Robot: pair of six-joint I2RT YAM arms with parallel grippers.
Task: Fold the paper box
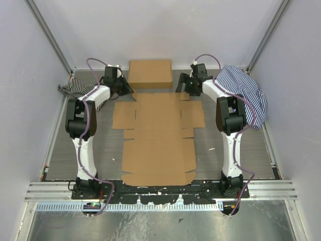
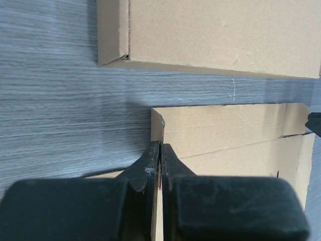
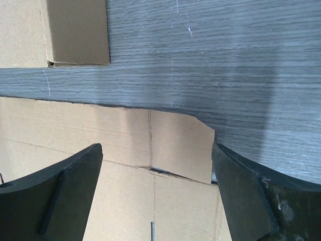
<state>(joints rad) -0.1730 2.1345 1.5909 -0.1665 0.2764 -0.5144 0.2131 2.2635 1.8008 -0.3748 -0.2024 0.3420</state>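
Left claw (image 2: 160, 153): pinched together on the far-left corner tab of the paper box (image 1: 158, 143).
Right claw (image 3: 156, 150): spread wide, straddling the far-right tab.
Where: flat on the table (image 1: 100, 150), between both arms.
Risk: thin pinch slips; a one-sided lift skews the sheet.
Views: the left wrist and top external show that corner raised.
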